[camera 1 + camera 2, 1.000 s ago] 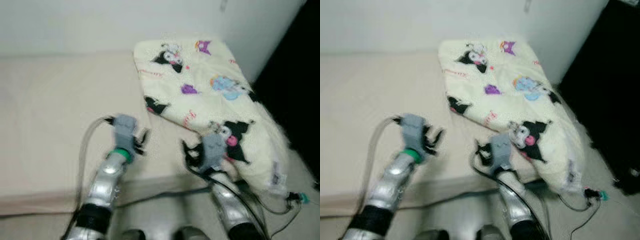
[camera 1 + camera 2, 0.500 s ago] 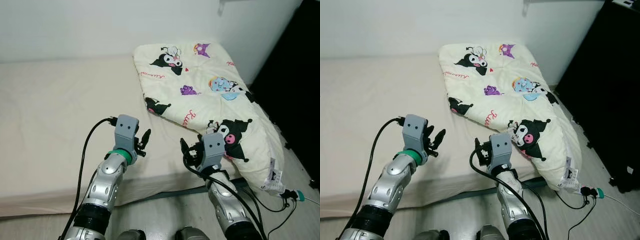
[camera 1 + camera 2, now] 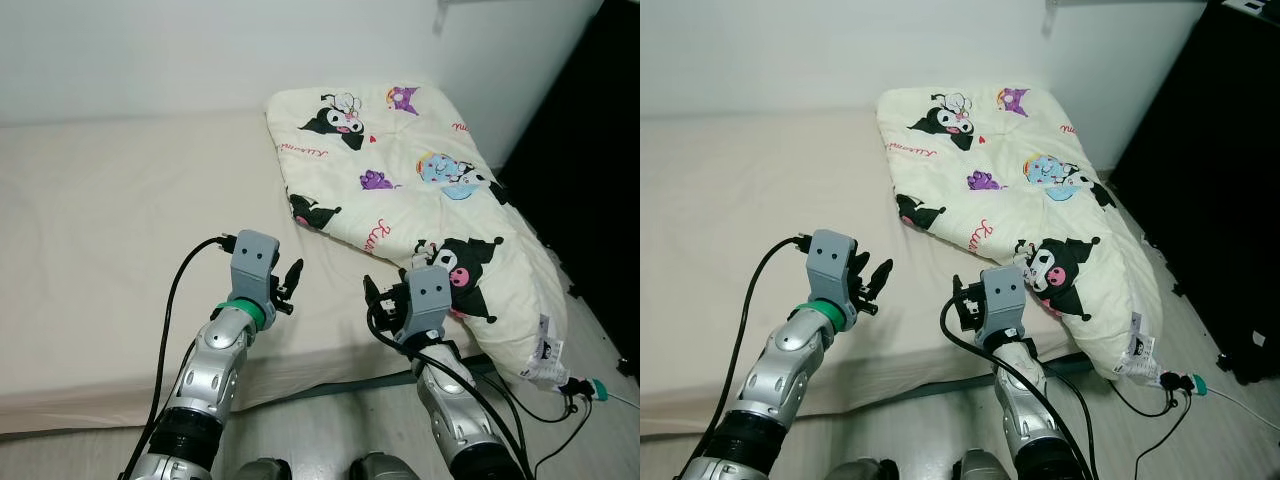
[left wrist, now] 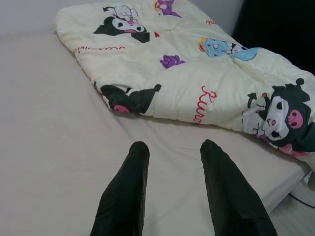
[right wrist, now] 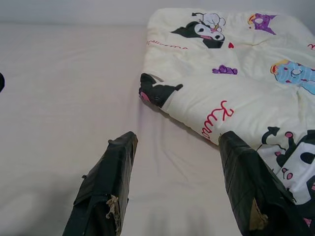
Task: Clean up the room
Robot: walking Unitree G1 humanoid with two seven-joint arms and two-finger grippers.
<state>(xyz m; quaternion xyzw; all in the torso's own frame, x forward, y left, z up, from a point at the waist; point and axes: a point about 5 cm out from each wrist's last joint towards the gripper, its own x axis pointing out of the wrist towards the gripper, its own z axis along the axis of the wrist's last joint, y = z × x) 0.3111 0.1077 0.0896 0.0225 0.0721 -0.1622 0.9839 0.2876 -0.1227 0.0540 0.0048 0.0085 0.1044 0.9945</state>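
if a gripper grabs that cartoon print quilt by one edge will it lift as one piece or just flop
The cream quilted blanket with cartoon characters likely flops: it already sags off the beige mattress corner toward the floor. Its puffy folds suggest it is light but bulky, so one pinch would probably lift only a corner. Both the left gripper and right gripper may be needed.

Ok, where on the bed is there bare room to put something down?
The mattress is bare from the wall across to the folded blanket, including the strip ahead of the left tool. It is crowded at the robot's right, where the blanket overhangs the corner beside the right tool.
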